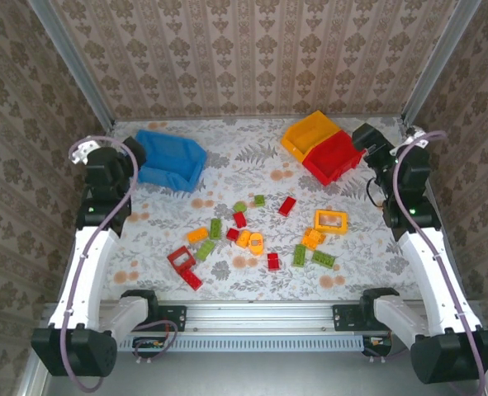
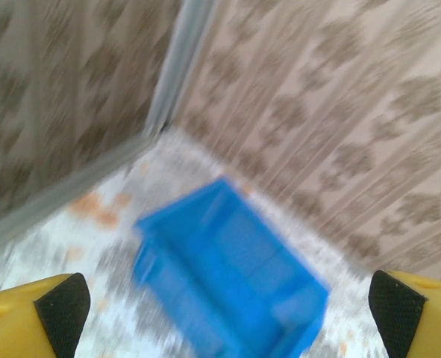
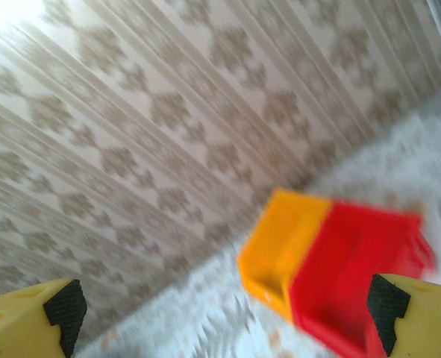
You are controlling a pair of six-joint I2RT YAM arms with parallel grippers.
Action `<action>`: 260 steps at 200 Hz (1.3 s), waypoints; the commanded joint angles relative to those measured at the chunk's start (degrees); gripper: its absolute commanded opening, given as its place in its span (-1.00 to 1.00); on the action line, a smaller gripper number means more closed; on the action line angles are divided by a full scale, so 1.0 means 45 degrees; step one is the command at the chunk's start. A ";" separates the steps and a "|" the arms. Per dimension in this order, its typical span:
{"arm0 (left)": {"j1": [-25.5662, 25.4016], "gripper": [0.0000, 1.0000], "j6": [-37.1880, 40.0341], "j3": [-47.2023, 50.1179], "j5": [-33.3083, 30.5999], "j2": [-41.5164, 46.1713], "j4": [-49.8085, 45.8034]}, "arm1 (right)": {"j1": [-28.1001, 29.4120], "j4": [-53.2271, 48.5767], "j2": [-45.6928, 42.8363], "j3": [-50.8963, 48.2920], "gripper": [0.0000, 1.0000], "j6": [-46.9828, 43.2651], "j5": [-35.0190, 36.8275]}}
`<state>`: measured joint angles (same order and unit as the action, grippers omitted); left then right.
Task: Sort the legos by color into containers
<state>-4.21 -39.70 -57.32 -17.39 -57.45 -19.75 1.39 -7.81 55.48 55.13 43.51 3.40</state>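
Looking down from above, we see the small red, green and orange-yellow studded plastic legos [image 1: 256, 242] scattered loose over the middle of the floral-patterned table [image 1: 227, 169], none of them in a bin. A hollow yellow frame brick [image 1: 331, 221] lies at the right of the scatter and a hollow red frame brick [image 1: 181, 258] at its left.

Beyond them, toward the back wall, the large open blue plastic bin [image 1: 173, 161] sits at the far left. The smaller yellow-orange plastic bin [image 1: 310, 132] and the smaller red plastic bin [image 1: 334, 157] sit touching each other at the far right.

In its wrist view, the left gripper [image 2: 227, 317] hangs above the blue bin with its yellow, black-padded fingers [image 2: 60, 313] spread wide and nothing between them. The right gripper [image 3: 226, 313] faces the yellow-orange and red bins, likewise spread wide and holding nothing. Patterned wallpaper [image 1: 252, 58] encloses the table.
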 commanded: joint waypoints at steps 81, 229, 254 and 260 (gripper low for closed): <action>0.0352 0.92 -0.1849 -0.2533 0.2870 -0.3217 -0.6966 | 0.3437 -0.7810 0.0021 0.1464 0.89 0.0446 -0.0891; 0.0968 0.23 -0.2094 -0.6357 0.5161 -1.0627 -0.4990 | 0.3610 -0.5529 0.2050 0.1553 0.80 0.0271 -0.2357; 0.0939 0.07 -0.1941 -0.6377 0.5192 -1.0921 -0.4931 | 0.3062 -0.5621 0.2397 0.1604 0.79 0.0187 -0.2418; 0.0935 0.04 -0.1887 -0.6381 0.5192 -1.0939 -0.4919 | 0.2865 -0.5740 0.2510 0.1661 0.79 0.0159 -0.2352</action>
<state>-0.23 -48.97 -84.53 4.95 -105.86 -41.91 16.69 -32.84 65.23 61.01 45.15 -6.74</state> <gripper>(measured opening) 0.543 0.900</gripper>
